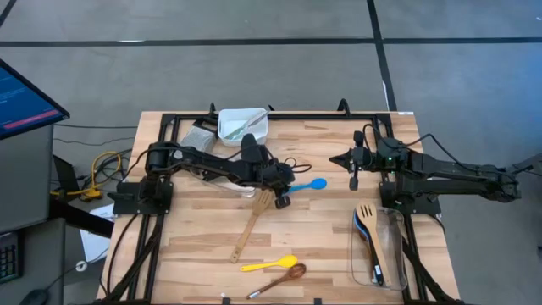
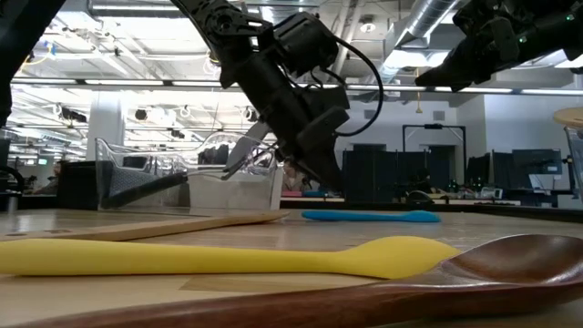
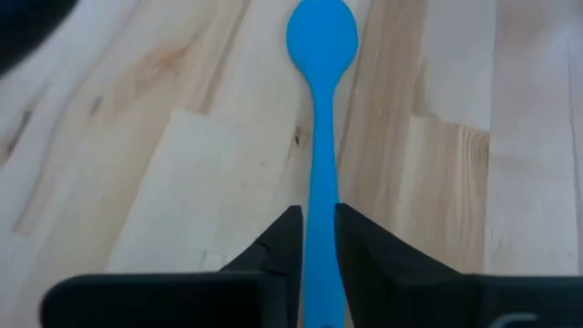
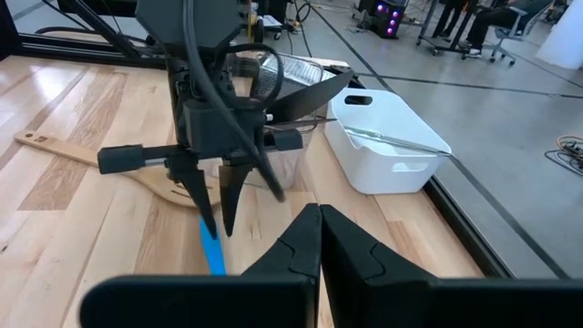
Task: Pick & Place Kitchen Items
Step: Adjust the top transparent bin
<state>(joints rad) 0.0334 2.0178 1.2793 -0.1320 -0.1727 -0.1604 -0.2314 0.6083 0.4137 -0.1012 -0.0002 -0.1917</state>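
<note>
A blue silicone spoon (image 1: 306, 184) (image 3: 321, 109) lies flat on the table near its middle, bowl toward the right. My left gripper (image 1: 284, 193) (image 4: 218, 223) hangs just above the spoon's handle end, slanting down. Its fingers are slightly open, standing over either side of the handle and clear of it in the low view (image 2: 333, 185). My right gripper (image 1: 353, 174) (image 4: 319, 223) is shut and empty, raised over the right half of the table. A wooden slotted turner (image 1: 252, 222), a yellow spoon (image 1: 269, 264) and a dark wooden spoon (image 1: 279, 277) also lie on the table.
A clear tub (image 1: 378, 247) at the right front holds a wooden turner and other utensils. A white tub (image 1: 243, 125) stands at the far edge. Another clear tub (image 4: 273, 87) with a black spatula sits under my left arm. Bare wood lies between the blue spoon and the right tub.
</note>
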